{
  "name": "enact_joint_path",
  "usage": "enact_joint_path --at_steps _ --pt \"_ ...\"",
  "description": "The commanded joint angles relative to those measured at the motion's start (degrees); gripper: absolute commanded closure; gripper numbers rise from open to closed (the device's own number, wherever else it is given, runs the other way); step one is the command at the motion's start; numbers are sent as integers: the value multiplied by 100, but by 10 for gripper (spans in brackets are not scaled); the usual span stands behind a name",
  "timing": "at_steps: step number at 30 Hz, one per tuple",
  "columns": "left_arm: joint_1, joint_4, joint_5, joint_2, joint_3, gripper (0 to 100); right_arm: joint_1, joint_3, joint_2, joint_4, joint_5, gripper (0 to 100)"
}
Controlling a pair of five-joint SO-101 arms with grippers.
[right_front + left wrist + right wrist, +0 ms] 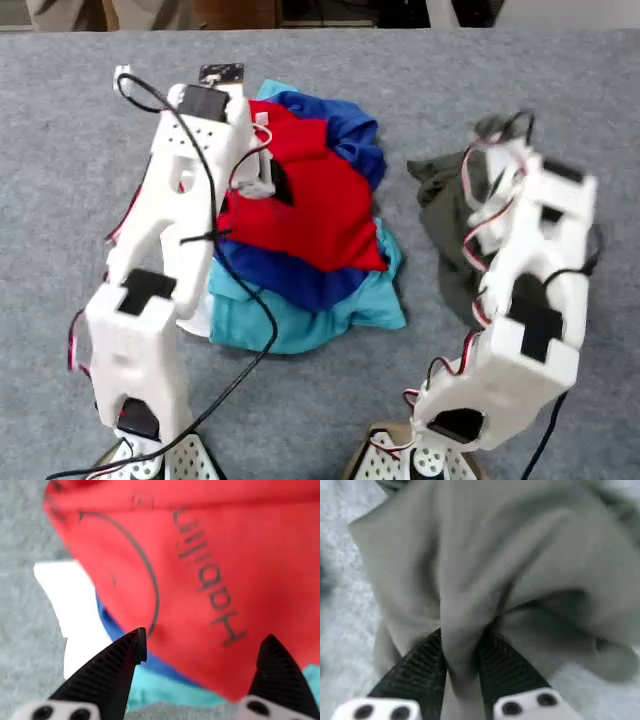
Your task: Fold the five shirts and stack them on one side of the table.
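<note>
Shirts lie in 2 groups on the grey felt-like table point(330, 420), none of them folded. On the left, a heap holds a flat piece of white cloth point(75, 610) at its outer edge, partly under the white plastic left arm point(165, 220). Next to it a crumpled turquoise shirt point(300, 320) forms the bottom layer and spreads toward the robot's side. A rumpled deep blue shirt point(345, 130) lies over that, showing at the far and near edges of the heap. A bright red shirt point(320, 200) with dark printed lettering and a curved line covers the top.

The left gripper point(205, 645) hangs just above the red shirt near its lower hem, where blue and turquoise fabric show beneath. Its black ribbed jaws are spread wide and grasp nothing.

A strip of bare table separates the heap from the right group. There, 1 bunched grey-green shirt point(445, 200) lies by itself, partly beneath the white plastic right arm point(530, 280). The right gripper point(462, 655) has its 2 jaws pressed together on a raised fold of this shirt, with cloth pinched between the ribbed pads and bulging above them.
</note>
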Motion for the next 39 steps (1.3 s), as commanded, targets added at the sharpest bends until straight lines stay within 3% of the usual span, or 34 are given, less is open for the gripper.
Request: enact_joint_path --at_steps 1,8,11,17,22,32,39 --pt "62 53 246 585 -826 651 -198 1596 -593 -1829 9 997" --pt "149 70 765 2035 -1064 683 -180 2360 -1191 -2787 -589 997" --pt "316 70 360 2413 -1029 736 -180 2378 -1218 -2769 -642 997" --pt "290 62 -888 2897 -1081 975 -180 2387 -1218 -2778 -642 997" --pt "70 79 -1442 2703 -1257 982 -180 2387 -1218 -2796 -642 997" --pt "-1495 79 -1486 -163 -1829 981 -189 2378 -1182 -2804 -607 997" --pt "-3121 53 -1486 -1499 -1890 980 -198 2378 -1182 -2804 -607 997"
